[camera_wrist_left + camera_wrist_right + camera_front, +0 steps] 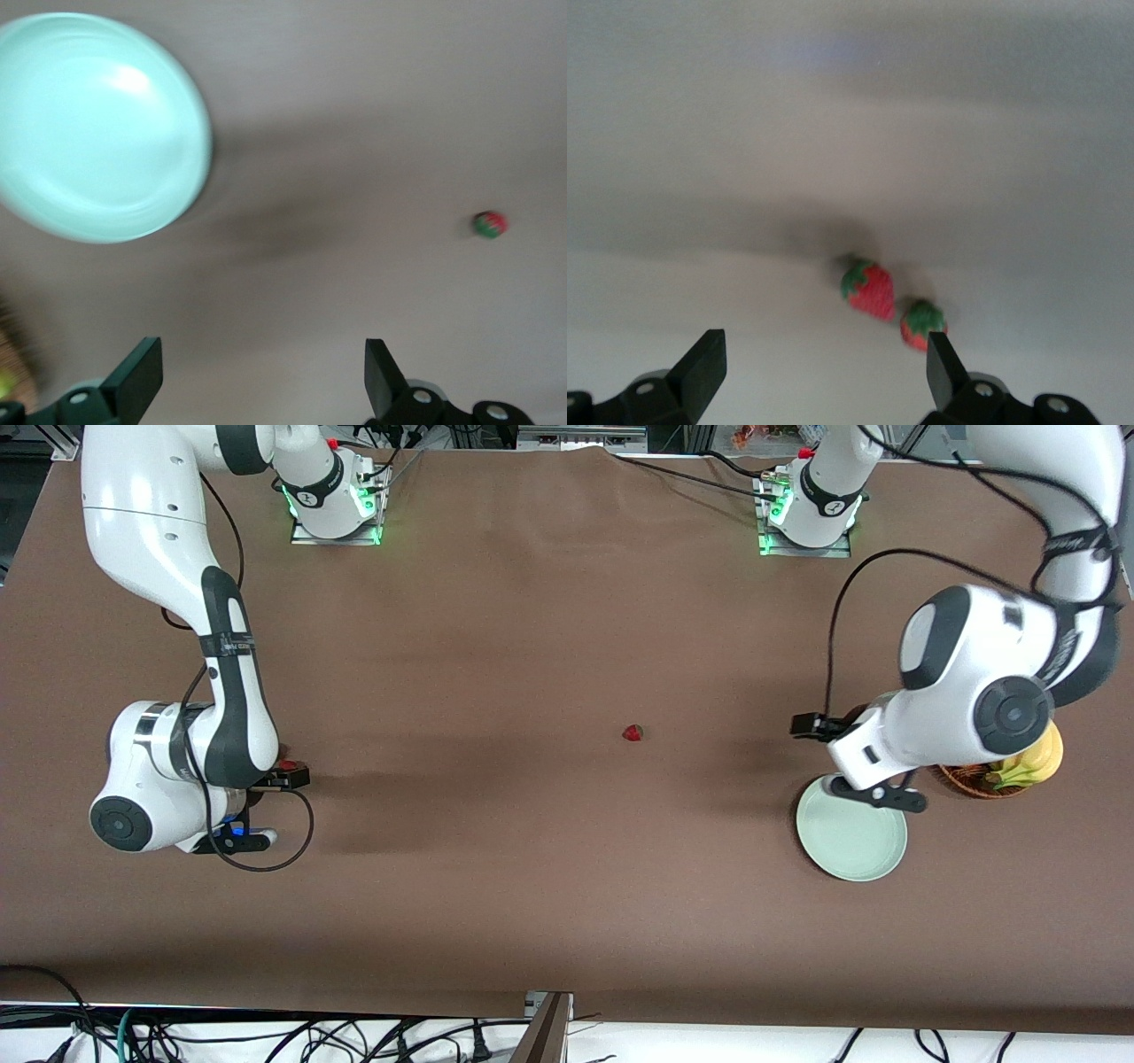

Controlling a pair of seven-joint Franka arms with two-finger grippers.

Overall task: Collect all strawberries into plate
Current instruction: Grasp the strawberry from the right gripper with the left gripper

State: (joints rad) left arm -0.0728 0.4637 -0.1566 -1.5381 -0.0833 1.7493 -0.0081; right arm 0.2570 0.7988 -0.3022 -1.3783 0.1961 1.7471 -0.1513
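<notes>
One strawberry (633,732) lies mid-table; it also shows in the left wrist view (489,224). Two more strawberries (870,289) (923,324) lie side by side on the cloth under my right gripper (824,372), which is open and empty just above them. In the front view only a red bit (285,764) shows beside the right gripper (239,837). The mint-green plate (864,846) is empty at the left arm's end. My left gripper (873,790) hangs open and empty over the plate's farther rim. In the left wrist view (261,381) the plate (97,124) lies beside it.
A brown wicker basket (961,779) with bananas (1032,766) stands right beside the plate, partly under the left arm. Cables trail from both wrists over the brown cloth.
</notes>
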